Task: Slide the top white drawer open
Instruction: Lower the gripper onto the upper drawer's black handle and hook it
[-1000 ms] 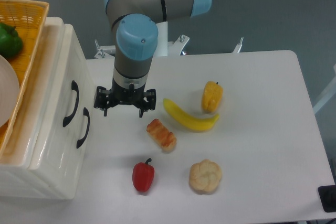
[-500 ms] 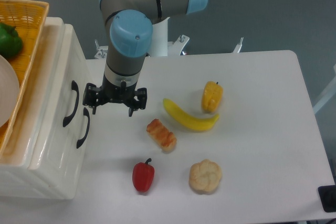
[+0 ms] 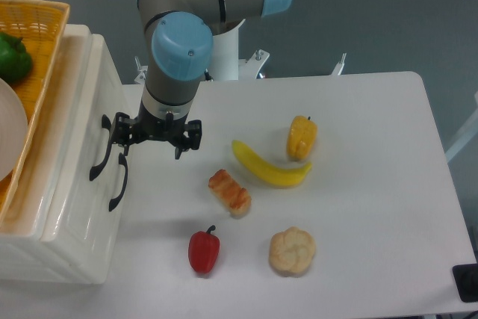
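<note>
Beside top white drawer (image 3: 78, 121) handle (image 3: 101, 147), pincer (image 3: 149, 148) spread apart; no legible writing.

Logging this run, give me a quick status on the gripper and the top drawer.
Gripper open, at the top white drawer's black handle, no grip seen yet. Drawer shut. Nothing between them; food lies off to the side.

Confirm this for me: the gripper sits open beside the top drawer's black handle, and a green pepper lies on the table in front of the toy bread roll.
One detail is off. The pepper on the table, beside the bread roll, is red, as the camera view shows. The gripper is open by the top white drawer's handle.
</note>
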{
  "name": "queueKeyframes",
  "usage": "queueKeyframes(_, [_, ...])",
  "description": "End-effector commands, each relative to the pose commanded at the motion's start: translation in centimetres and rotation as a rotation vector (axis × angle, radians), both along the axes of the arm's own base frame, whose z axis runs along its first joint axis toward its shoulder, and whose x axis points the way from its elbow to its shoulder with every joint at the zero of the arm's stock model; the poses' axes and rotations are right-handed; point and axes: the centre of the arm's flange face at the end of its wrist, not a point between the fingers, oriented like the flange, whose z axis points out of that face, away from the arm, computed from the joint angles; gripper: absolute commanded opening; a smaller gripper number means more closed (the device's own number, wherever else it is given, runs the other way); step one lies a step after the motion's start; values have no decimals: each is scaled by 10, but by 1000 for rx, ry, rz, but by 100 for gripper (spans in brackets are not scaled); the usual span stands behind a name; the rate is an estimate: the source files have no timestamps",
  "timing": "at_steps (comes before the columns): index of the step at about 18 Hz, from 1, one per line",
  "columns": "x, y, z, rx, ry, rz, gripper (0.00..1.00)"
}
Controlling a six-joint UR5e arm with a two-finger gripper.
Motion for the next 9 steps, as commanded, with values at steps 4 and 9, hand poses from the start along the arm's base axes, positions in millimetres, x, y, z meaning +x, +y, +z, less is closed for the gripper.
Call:
queueKeyframes(4, [4, 1, 4, 9, 1, -6, 100])
queueKeyframes(9, [12, 4, 1, 11, -17, -15, 100])
